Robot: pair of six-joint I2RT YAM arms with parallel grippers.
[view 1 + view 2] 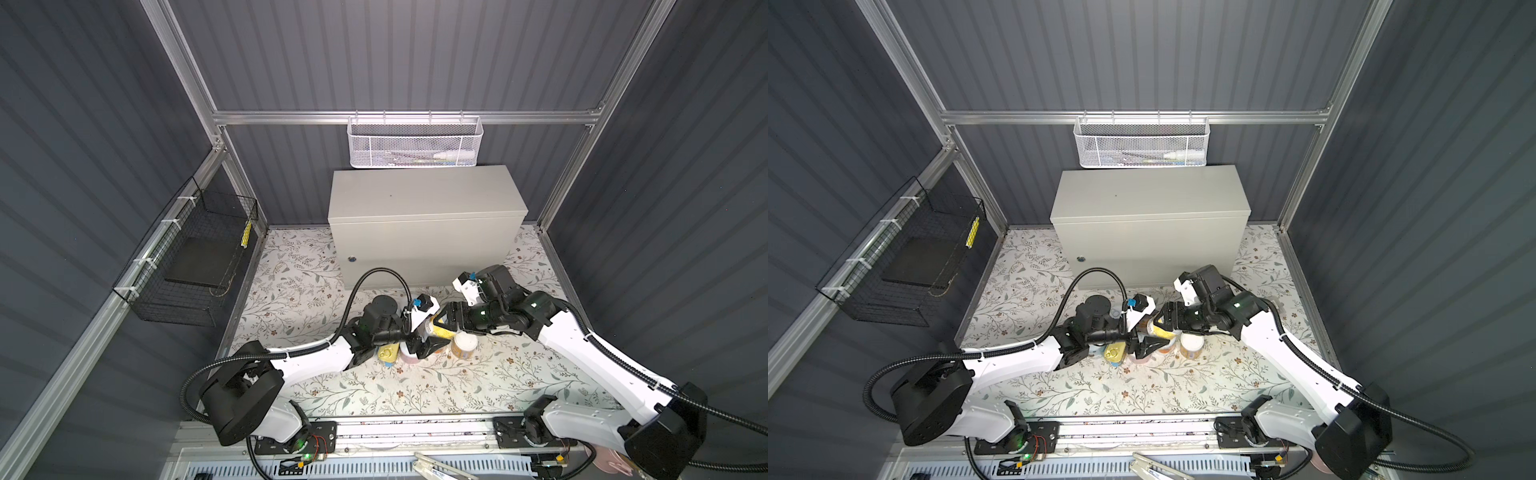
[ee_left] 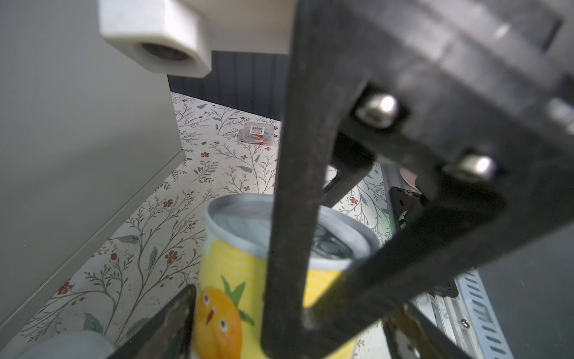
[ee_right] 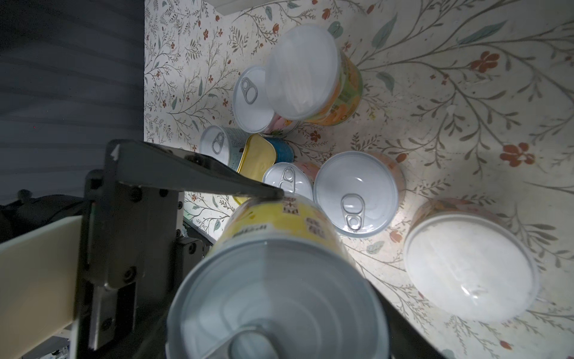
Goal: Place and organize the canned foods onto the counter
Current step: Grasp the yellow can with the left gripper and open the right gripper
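right gripper (image 1: 443,323) clamps yellow can (image 3: 279,225) | left gripper (image 1: 432,345) wide, astride it

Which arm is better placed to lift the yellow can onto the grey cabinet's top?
Probably the right: the right gripper is shut on the yellow can, held above the other tins. The left gripper sits open beside it, gripping nothing.
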